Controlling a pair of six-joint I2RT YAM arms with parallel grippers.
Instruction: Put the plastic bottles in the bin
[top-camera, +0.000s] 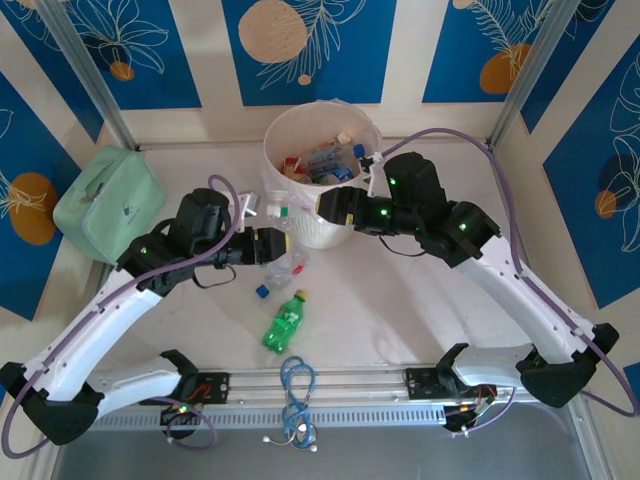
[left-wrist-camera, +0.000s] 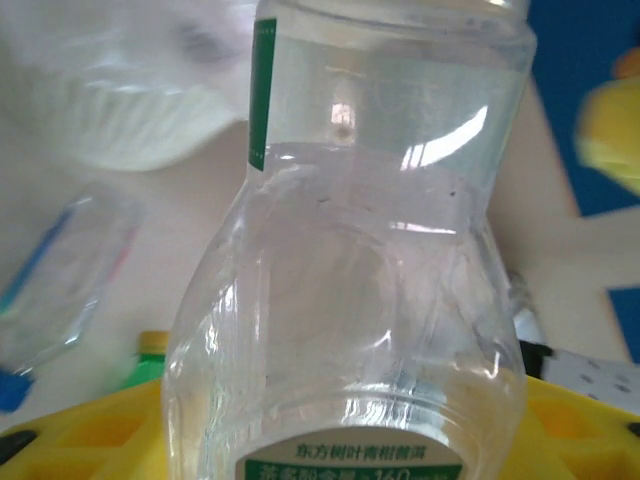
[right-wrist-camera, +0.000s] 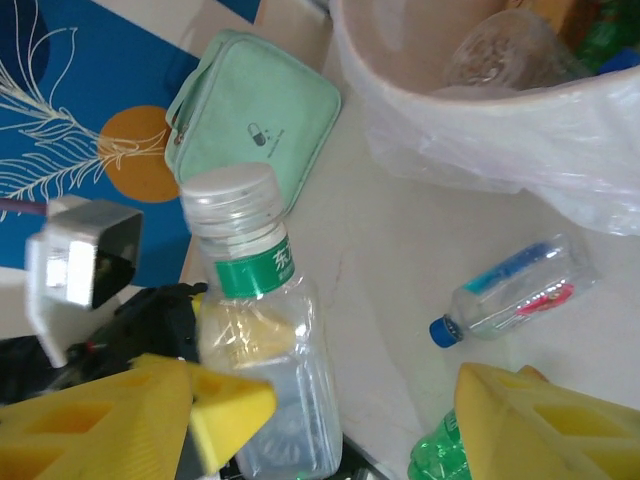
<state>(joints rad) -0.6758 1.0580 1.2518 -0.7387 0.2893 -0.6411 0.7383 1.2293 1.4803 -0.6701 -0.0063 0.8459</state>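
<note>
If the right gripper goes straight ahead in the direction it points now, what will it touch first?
Most likely the clear bottle with the green label that the left gripper holds, just ahead of the right gripper. How near is unclear.

Both arms bend inward, claws nearly meeting.
Left claw (top-camera: 272, 245) grips a clear bottle (left-wrist-camera: 350, 300) between its jaws; right claw (top-camera: 322, 205) hangs beside it, jaws spread wide.
</note>
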